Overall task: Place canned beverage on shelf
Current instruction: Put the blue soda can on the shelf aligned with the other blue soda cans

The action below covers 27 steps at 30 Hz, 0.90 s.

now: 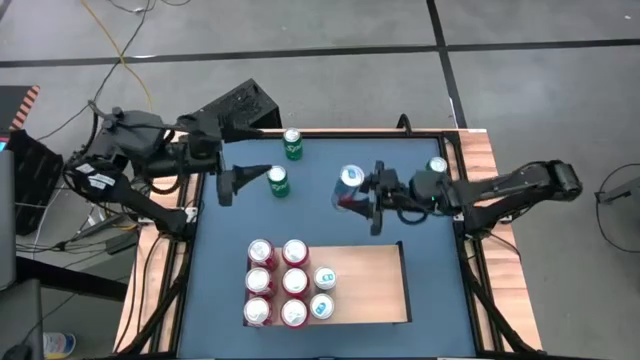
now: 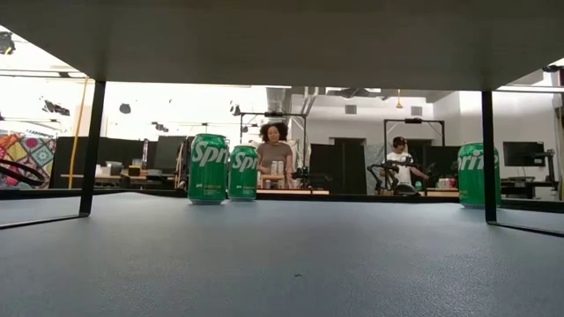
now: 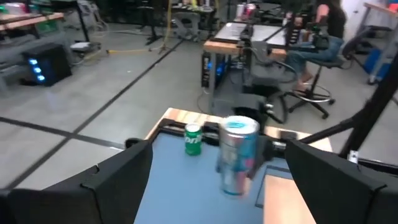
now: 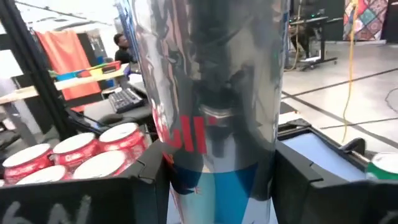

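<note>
My right gripper (image 1: pixel 364 196) is shut on a silver-and-blue beverage can (image 1: pixel 349 186) over the blue mat, a little beyond the shelf's far edge. The shelf (image 1: pixel 372 272), a pale wooden board, lies flat at the near middle with several red and pale-blue cans (image 1: pixel 292 283) standing on its left part. My left gripper (image 1: pixel 246 183) hangs open at the far left, next to a green can (image 1: pixel 277 181), with nothing between its fingers. The left wrist view looks across at the held can (image 3: pixel 237 155). My right gripper pinches the can's side wall (image 4: pixel 186 168) between its two fingers (image 4: pixel 298 177), about the lower half of the can. The fingers come level from the table's right side. The can is roughly upright; the low view shows no such can on the mat, so it is lifted clear.
Three green cans stand on the mat: one beside my left gripper, one near the far edge (image 1: pixel 292 145), one by my right arm (image 1: pixel 437 167). The shelf's right part is bare board. Wooden rails (image 1: pixel 482 160) frame the mat. People sit at desks in the room beyond.
</note>
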Tool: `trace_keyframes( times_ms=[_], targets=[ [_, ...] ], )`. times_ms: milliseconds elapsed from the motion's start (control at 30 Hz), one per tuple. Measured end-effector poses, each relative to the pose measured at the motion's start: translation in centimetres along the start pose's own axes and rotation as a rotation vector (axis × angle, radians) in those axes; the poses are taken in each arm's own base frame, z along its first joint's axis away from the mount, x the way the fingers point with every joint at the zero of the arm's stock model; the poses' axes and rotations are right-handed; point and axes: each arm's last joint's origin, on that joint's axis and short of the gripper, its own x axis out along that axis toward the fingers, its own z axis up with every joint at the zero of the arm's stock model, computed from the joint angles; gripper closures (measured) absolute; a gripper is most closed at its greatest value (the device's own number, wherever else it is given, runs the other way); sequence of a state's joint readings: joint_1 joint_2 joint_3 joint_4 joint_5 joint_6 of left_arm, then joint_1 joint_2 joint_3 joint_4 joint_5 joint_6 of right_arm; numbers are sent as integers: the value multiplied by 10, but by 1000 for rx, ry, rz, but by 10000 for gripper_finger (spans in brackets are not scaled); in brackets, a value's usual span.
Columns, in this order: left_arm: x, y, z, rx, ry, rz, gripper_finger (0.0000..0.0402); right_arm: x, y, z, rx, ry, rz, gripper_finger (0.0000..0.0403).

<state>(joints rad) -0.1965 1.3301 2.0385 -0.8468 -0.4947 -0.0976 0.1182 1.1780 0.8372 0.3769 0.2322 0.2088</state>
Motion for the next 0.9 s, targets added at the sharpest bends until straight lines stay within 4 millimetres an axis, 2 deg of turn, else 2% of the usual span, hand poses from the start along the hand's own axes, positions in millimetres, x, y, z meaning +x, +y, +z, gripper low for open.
trace_keyframes(
  times_ms=[200,467,700,900],
  targets=[
    [-9,5,3,-4,-22,37,50,6,30,-21,21,58,69,209],
    [-11,6,2,2,-13,40,50,15,55,-50,81,99,70,207],
    [-10,6,-1,-1,14,42,50,19,67,-69,92,143,66,206],
    [-10,6,-2,1,23,42,50,25,69,-83,122,182,64,202]
  ],
)
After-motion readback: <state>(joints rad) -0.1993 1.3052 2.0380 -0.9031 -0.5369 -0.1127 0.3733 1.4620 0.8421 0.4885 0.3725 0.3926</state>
